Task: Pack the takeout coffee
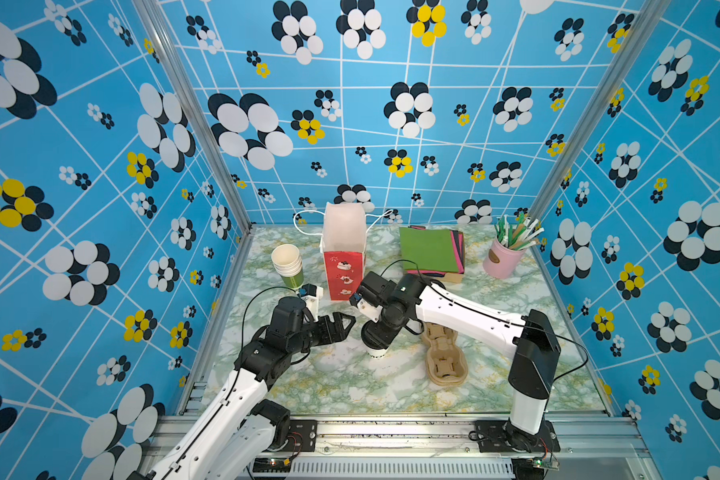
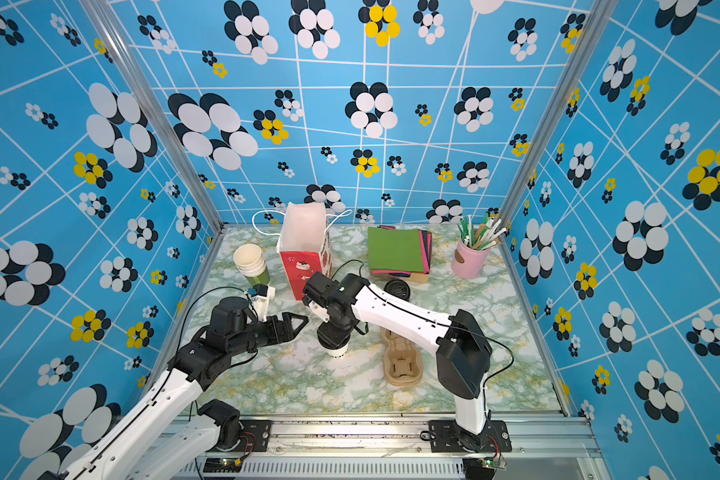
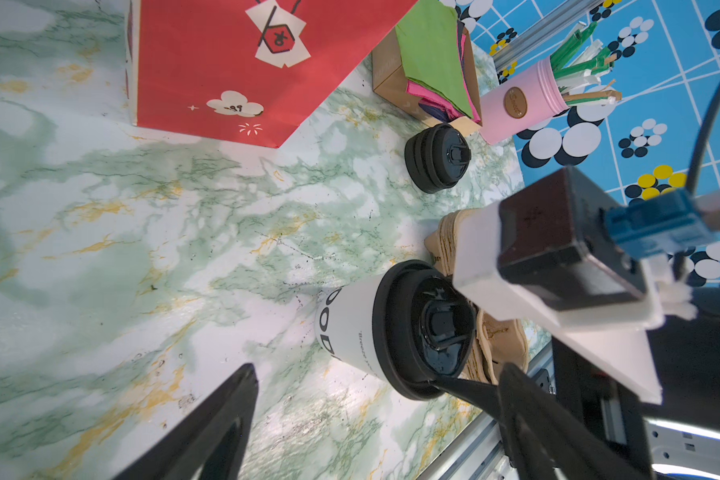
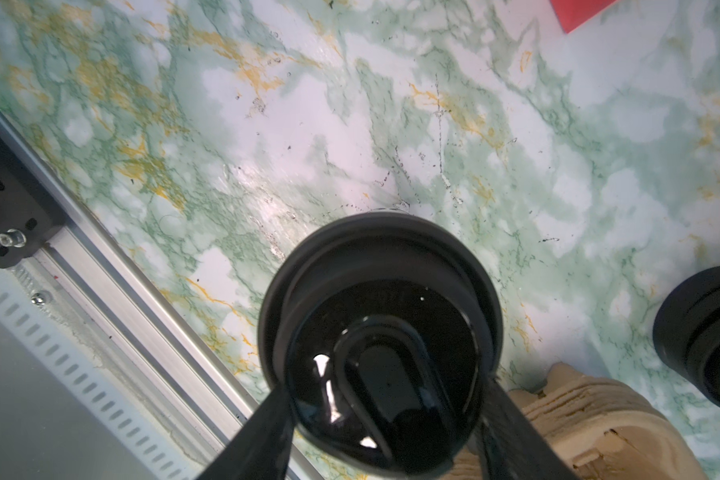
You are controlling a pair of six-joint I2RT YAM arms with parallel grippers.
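The takeout coffee (image 1: 377, 352) is a white cup with dark lettering (image 3: 346, 328) and a black sip lid (image 4: 379, 332). It stands at the middle of the marble table (image 1: 350, 386). My right gripper (image 4: 383, 395) comes down from above and is shut on the lid, one finger on each side of the rim. In both top views its wrist hides the lid. My left gripper (image 1: 344, 326) hangs open and empty just left of the cup, not touching it. The red paper bag (image 1: 344, 270) stands open behind them.
A stack of lidless cups (image 1: 288, 262) stands at the back left. A brown cardboard cup carrier (image 1: 443, 357) lies right of the coffee. A stack of black lids (image 2: 397, 289), napkins (image 1: 431, 249) and a pink can of straws (image 1: 504, 257) are at the back right.
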